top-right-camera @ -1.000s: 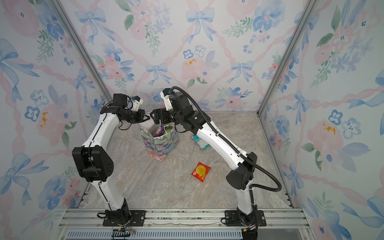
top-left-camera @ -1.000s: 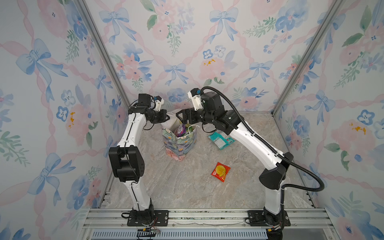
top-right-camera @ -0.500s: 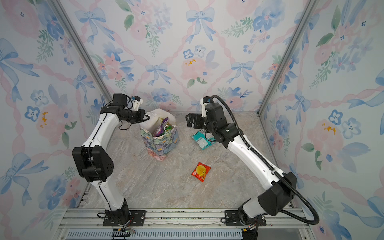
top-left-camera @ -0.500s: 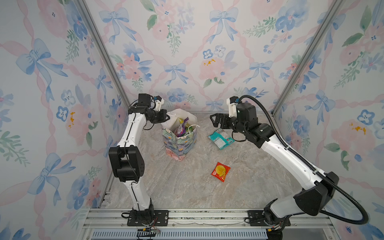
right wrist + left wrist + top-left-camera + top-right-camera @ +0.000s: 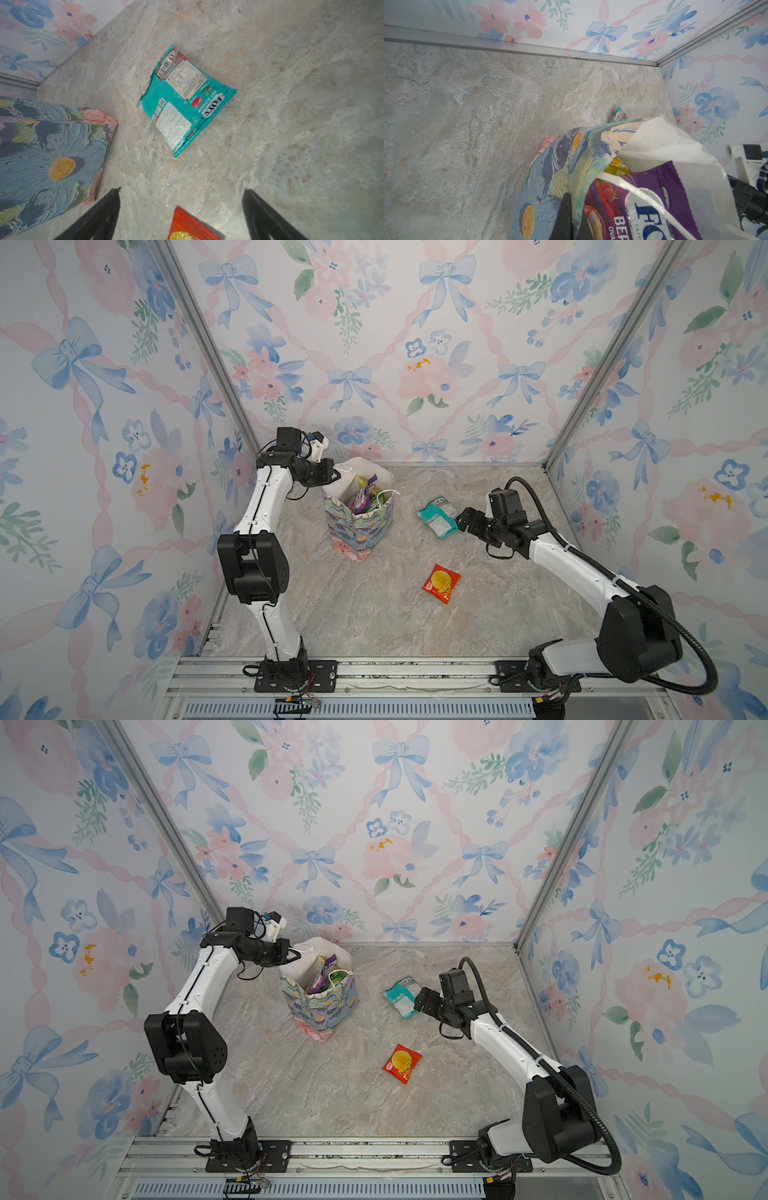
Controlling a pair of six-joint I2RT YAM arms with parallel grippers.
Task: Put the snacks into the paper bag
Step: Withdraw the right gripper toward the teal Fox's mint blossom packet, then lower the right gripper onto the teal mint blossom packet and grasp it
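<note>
Three walls [image 5: 374,344] papered with pale blue bows, pink ribbons and flowers close in the left, far and right sides. Grey metal posts [image 5: 204,344] run up the two far corners. The tabletop [image 5: 374,614] is beige-grey marbled stone, evenly lit. A slotted aluminium rail [image 5: 415,672] borders its near edge.

Desk [image 5: 374,614]: grey-beige, marble-patterned surface, level, veined throughout. Walls [image 5: 374,344]: three sides enclosed, papered in pale floral print with blue bows and pink ribbon trellis. Aluminium posts [image 5: 199,344] stand at both rear corners; matching trim [image 5: 457,464] runs along the foot of the back wall. Front edge: aluminium rail [image 5: 395,672] spans the width, with a slotted grille strip [image 5: 374,709] directly below it.
</note>
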